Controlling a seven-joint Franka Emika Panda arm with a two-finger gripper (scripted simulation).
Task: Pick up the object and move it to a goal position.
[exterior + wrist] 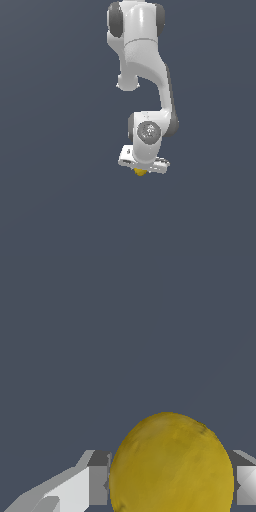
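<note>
Gripper clamped on the yellow ball: wrist view shows a finger pressed against each side of it. Exterior view: ball pokes out just under the white hand, arm pointing down.

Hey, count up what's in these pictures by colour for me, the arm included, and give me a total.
Yellow: 1, the ball-like object sitting between the pincer's fingers.
White and grey: 1, the robot arm with its pincer.
Total: 2
</note>
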